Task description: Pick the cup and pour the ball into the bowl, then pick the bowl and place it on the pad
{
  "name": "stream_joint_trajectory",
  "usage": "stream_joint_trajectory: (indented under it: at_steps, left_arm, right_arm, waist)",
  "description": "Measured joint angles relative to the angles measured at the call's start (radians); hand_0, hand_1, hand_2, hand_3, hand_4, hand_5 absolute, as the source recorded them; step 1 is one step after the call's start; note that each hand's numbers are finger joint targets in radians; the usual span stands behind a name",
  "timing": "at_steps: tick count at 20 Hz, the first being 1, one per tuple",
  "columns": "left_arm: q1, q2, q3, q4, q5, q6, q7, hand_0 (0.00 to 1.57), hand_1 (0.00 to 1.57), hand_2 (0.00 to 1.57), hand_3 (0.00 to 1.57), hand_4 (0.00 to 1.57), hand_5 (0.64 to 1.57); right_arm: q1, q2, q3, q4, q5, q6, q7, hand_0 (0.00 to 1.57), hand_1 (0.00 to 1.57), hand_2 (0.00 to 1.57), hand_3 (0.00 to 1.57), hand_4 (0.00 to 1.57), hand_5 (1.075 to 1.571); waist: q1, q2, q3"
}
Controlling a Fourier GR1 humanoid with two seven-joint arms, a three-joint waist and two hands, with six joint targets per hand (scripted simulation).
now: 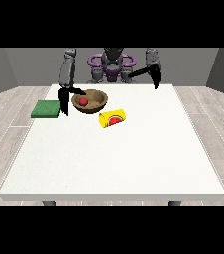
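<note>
A brown bowl [90, 101] stands on the white table [115, 154] towards the back left, and a red ball [84, 101] rests inside it. A yellow cup [113, 118] with a watermelon picture lies on its side just right of and in front of the bowl. A green pad [46, 109] lies flat at the table's left edge. The hand at the view's left [64, 101] hangs between the pad and the bowl, with its thumb reaching to the bowl's left rim and its fingers pointing down. The hand at the view's right [155, 79] hovers over the table's back edge, holding nothing.
The robot's torso with purple rings [112, 63] stands behind the table's back edge. A wooden floor surrounds the table.
</note>
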Motion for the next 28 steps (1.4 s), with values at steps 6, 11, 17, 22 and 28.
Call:
stream_joint_trajectory:
  at_steps: [6, 11, 17, 22, 28]
  left_arm:
    - [0.043, 0.014, 0.016, 0.005, 0.019, -0.013, -0.011, 0.00, 0.00, 0.00, 0.00, 0.00, 1.565]
    - [0.038, 0.028, 0.010, -0.034, 0.027, -0.039, 0.002, 0.00, 0.00, 0.00, 0.00, 0.00, 1.568]
    - [0.028, 0.035, 0.021, -0.037, 0.048, -0.062, 0.014, 0.00, 0.00, 0.00, 0.00, 0.00, 1.570]
    - [0.059, 0.076, 0.075, 0.014, 0.076, -0.073, -0.005, 0.00, 0.00, 0.00, 0.00, 0.00, 1.570]
    - [0.133, 0.108, 0.124, 0.089, 0.095, -0.064, -0.053, 0.00, 0.00, 0.00, 0.00, 0.00, 1.570]
  right_arm:
    - [-0.058, 0.077, 0.020, 0.036, -0.006, -0.059, 0.043, 0.00, 0.00, 0.00, 0.00, 0.35, 1.546]
    - [-0.049, 0.040, 0.018, 0.064, 0.025, -0.124, 0.022, 1.57, 1.57, 1.57, 1.57, 1.04, 1.553]
    - [-0.059, 0.004, 0.041, 0.071, 0.078, -0.233, 0.108, 1.57, 1.57, 1.57, 1.57, 1.02, 1.554]
    - [-0.088, 0.022, 0.090, 0.068, 0.120, -0.305, 0.257, 1.57, 1.57, 1.57, 1.57, 1.03, 1.554]
    - [-0.129, 0.020, 0.134, 0.012, 0.125, -0.296, 0.470, 1.57, 1.57, 1.57, 1.57, 1.05, 1.553]
  waist:
    - [-0.005, -0.030, 0.0218]
    - [0.023, -0.021, 0.0060]
    - [0.042, -0.036, 0.0021]
    - [-0.010, -0.084, 0.0172]
    - [-0.092, -0.161, 0.0260]
